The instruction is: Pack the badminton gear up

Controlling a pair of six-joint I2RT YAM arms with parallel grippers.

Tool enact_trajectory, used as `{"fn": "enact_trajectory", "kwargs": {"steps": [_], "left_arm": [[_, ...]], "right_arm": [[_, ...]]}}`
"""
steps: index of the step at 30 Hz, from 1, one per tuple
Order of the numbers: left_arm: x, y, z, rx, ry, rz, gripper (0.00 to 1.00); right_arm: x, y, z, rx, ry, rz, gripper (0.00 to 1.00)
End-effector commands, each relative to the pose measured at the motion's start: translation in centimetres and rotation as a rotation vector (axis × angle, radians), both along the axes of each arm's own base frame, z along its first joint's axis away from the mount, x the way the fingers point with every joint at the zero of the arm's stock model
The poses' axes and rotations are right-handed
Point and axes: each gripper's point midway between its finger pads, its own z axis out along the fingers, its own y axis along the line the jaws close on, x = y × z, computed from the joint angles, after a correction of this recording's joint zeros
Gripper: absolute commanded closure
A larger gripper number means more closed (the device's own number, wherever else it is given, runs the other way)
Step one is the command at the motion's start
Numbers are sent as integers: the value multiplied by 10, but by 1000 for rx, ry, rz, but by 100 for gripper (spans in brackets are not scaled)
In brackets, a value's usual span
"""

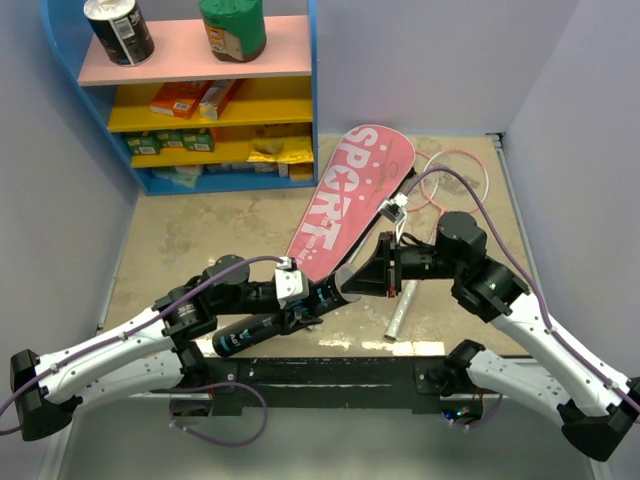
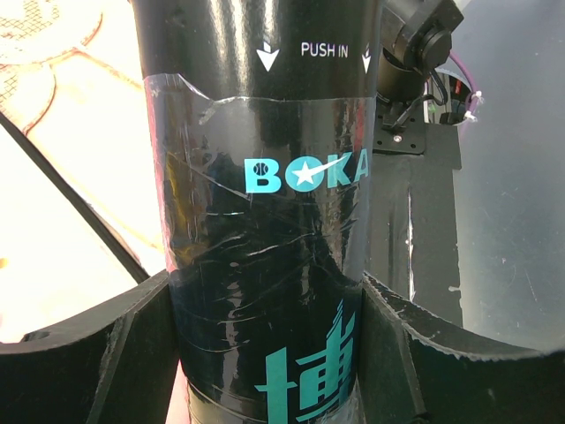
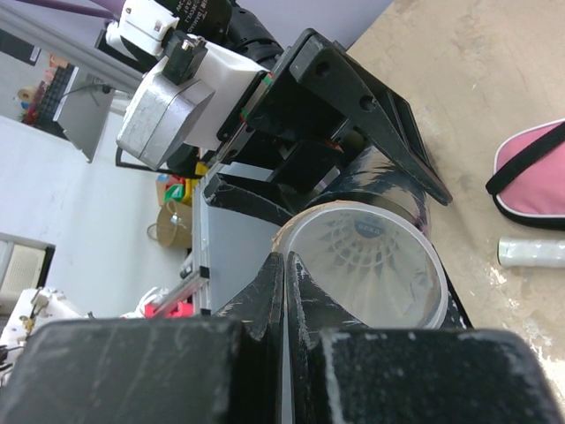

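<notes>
**Top view:** L arm comes in from lower left, forearm low and near flat. L gripper [image 1: 318, 300] is clamped round the black tube [image 1: 250, 335], which lies slanted just below centre with its lidded end facing up-right. R arm comes in from lower right, elbow bent, wrist turned back left. R gripper [image 1: 352, 285] points at that lidded end, just beside it. Pink cover [image 1: 345, 200] lies diagonally at centre, w/ the rackets [image 1: 455, 175] to its right. Likely risk: a push along the tube slides it thru L's grip, as only its sides are held.

**L wrist view:** tube fills the centre. Both fingers [image 2: 88, 353] press its glossy film-wrapped wall, teal lettering betw them. The slick film could let it slip or twist if nudged.

**R wrist view:** R jaws are clenched, nothing visible betw them, tips at the tube's rim, bottom centre. White shuttlecock [image 3: 362, 243] sits inside the mouth. Off-centre tips could catch the rim. A hard push could crush the feathers.
</notes>
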Motion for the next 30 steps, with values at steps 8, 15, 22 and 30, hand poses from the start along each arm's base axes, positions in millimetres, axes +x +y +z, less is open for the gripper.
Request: {"fn": "enact_trajectory", "kwargs": {"steps": [8, 15, 22, 30], "left_arm": [[1, -3, 27, -93, -72, -14, 100], [1, -2, 28, -98, -76, -13, 100], [1, -1, 30, -103, -84, -11, 100], [2, 0, 31, -105, -91, 1, 100]], "right_arm": [[-10, 9, 7, 30, -22, 16, 100], [-16, 10, 11, 29, -22, 24, 100], [-21, 11, 12, 19, -17, 33, 100], [-27, 10, 11, 0, -10, 39, 100]]}}
